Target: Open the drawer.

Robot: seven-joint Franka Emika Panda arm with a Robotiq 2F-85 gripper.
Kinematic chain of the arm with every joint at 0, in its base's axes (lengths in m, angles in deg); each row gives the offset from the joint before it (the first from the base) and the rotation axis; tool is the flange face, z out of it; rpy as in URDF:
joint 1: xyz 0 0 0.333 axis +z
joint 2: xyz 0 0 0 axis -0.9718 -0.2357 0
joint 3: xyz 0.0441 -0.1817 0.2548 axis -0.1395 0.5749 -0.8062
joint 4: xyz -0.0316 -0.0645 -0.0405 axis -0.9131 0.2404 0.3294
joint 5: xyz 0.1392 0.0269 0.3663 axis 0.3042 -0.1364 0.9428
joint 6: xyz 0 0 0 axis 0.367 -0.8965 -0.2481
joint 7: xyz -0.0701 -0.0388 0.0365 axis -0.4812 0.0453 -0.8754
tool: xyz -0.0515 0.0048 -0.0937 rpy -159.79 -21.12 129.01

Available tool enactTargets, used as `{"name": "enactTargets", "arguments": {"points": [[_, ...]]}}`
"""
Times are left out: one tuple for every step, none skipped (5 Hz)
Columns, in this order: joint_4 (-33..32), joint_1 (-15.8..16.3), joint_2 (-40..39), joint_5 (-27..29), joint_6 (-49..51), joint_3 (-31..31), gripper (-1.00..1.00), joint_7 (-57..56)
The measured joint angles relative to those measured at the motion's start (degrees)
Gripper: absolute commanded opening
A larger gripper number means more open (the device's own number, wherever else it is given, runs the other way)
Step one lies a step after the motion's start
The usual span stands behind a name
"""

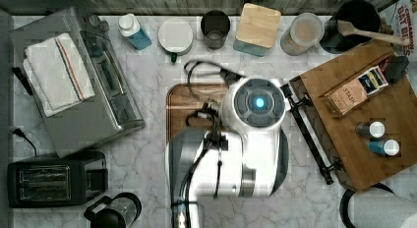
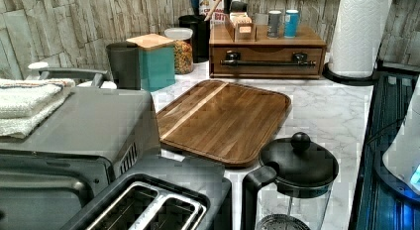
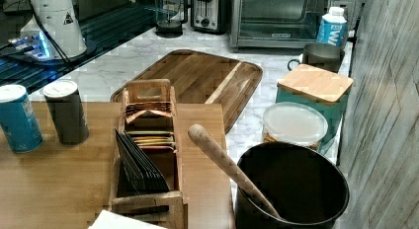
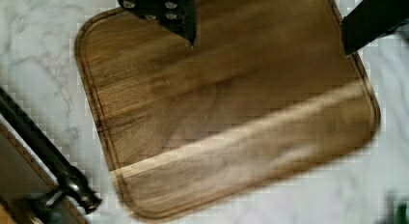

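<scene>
While the gripper (image 4: 267, 33) hangs over the cutting board (image 4: 226, 113), its two black fingers (image 4: 166, 11) stand wide apart with nothing between them. The drawer (image 2: 267, 61) looks fully shut, so the task is judged not started.

Key relation: in the top view the drawer sits to the top view's right of the arm (image 1: 246, 139), just past the board's edge. The black bar handle (image 1: 309, 134) runs lengthwise along the drawer front, facing the board. In the wrist view that bar (image 4: 43, 151) shows at one corner, well off the fingers. Judgement: the gripper must travel sideways to the bar, straddle it across its long axis, then pull toward the board.

Near to far in the left view:
- toaster (image 2: 148, 205) and black-lidded glass pot (image 2: 292, 185) nearest
- cutting board, bare
- drawer at the far end, by the paper towel roll (image 2: 359, 31)

Containers:
- wooden tea box (image 3: 148, 150) on the drawer unit's top, holding tea packets
- two small cans (image 3: 64, 110) beside it
- black pot (image 3: 291, 189) with a wooden spoon (image 3: 227, 167) leaning in it
- clear lidded jar (image 3: 294, 123), contents too unclear to name
</scene>
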Motion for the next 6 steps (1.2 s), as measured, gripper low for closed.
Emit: {"name": "enactTargets", "arguments": {"points": [[-6.49, -0.29, 4.36, 0.0, -6.03, 0.19, 1.0, -15.95], [-10.41, -0.38, 6.6, -1.67, -10.91, 1.63, 1.0, -26.07], [-13.09, -0.05, 7.14, -2.3, -15.14, 5.33, 1.0, -33.24], [-14.44, -1.8, 6.35, -5.63, -17.46, 9.12, 1.0, -42.02], [-17.23, -5.01, 5.08, -6.1, -25.63, 12.29, 1.0, -47.84], [-20.48, -5.96, 4.08, -6.1, -33.32, 16.41, 1.0, -50.19]]}}
